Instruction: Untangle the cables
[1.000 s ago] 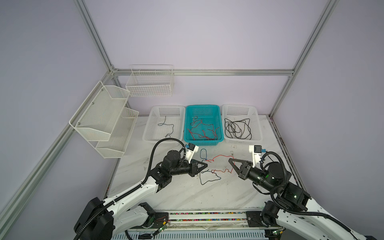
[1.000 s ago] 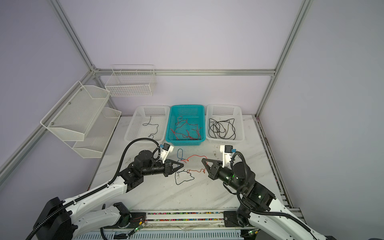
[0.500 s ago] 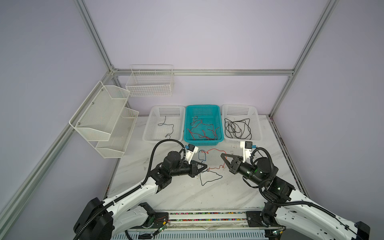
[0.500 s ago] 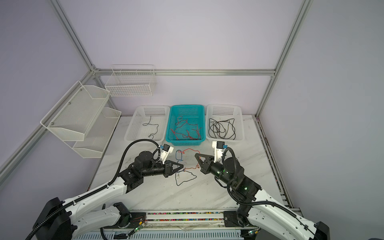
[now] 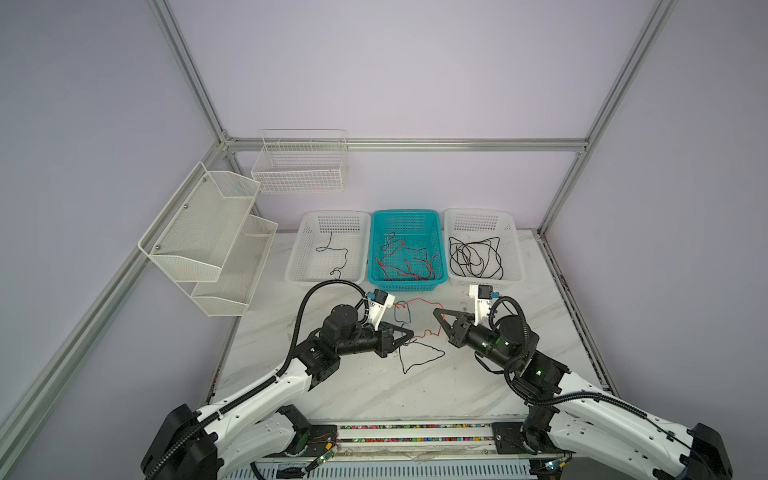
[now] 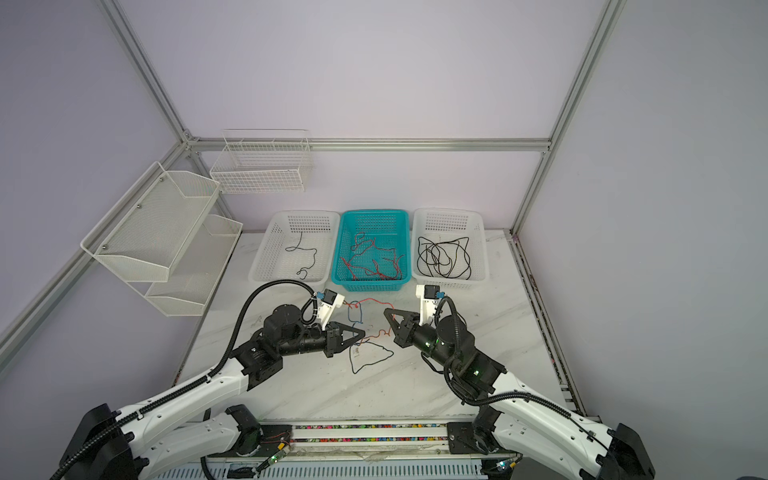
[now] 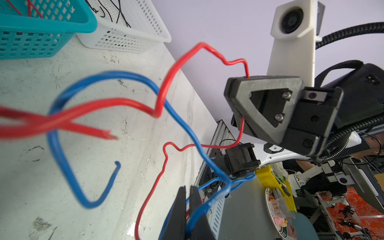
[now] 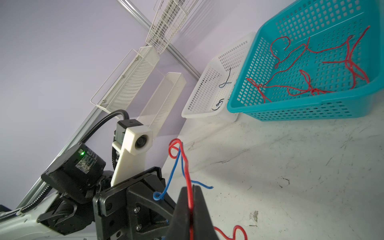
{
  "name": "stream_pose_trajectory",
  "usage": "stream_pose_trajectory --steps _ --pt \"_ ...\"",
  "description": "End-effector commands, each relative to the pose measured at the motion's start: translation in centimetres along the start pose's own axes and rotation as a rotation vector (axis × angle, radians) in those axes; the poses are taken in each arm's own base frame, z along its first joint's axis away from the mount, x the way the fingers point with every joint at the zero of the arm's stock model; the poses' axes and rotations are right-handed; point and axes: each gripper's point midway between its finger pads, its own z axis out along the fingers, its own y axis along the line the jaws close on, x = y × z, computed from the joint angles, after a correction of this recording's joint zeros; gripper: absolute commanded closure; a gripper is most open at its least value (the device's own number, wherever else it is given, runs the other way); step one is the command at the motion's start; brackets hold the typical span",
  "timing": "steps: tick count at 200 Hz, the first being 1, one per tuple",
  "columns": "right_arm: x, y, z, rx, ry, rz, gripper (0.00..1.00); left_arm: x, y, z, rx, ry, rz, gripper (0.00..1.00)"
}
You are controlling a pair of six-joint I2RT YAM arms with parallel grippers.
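Tangle: we see three thin cables snarled together over the white marbled table (image 5: 374, 395), in front of the teal basket (image 5: 405, 212) and between the two arms.
Red cable (image 5: 420, 300): glossy red-orange and kinked. It arcs up off the table and twists around the blue one.
Blue cable (image 5: 402, 316): a narrow loop lifted off the table, crossing the red at its top.
Black cable (image 5: 420, 362): string-thin, a loose open loop below the other two.
Left gripper (image 5: 410, 333): pressed together, pinching the blue cable at a small crimp.
Right gripper (image 5: 436, 312): pressed together on the red cable, which runs straight between its pads.
Baskets: the teal one holds loose red strands (image 5: 409, 272). The left white basket (image 5: 332, 214) holds a lone black strand (image 5: 332, 249), and the right white basket (image 5: 482, 211) holds a black coil (image 5: 473, 259).
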Motion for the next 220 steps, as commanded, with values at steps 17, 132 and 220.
stream_pose_trajectory --steps 17,132,220 --pt "-0.2 -2.9 0.3 0.097 -0.070 -0.001 1.00 1.1 -1.5 -0.7 0.077 0.017 0.030 1.00" --pt "1.3 -6.3 1.5 0.198 -0.067 -0.029 1.00 -0.3 -3.7 -2.8 0.107 -0.064 0.081 1.00" --pt "-1.6 -10.1 1.4 0.319 -0.097 0.124 1.00 -0.7 -5.5 -4.2 0.163 -0.101 0.098 1.00"
